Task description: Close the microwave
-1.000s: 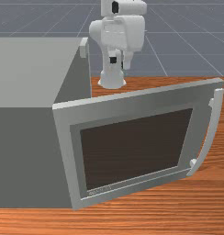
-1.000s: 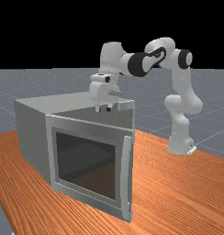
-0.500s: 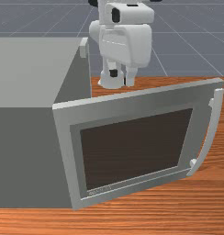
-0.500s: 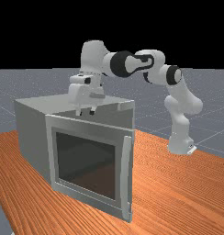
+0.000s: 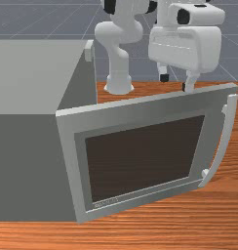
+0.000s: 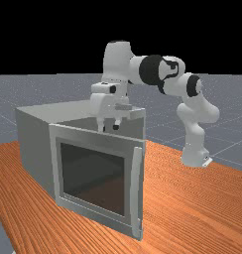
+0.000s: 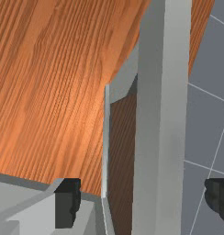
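The microwave (image 5: 23,166) stands on the bench (image 5: 165,234), at the hinged end of its open door (image 5: 67,146). The handle (image 5: 226,141) is at the door's other end. The jaws are spread wide, near the door's top edge (image 5: 148,100), perhaps above it; the height is difficult to judge.

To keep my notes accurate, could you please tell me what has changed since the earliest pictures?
The gripper has moved toward the front view's right and lower, near the top of the microwave door; it has taken hold of nothing. The door, still open, and the microwave body stayed as they were.
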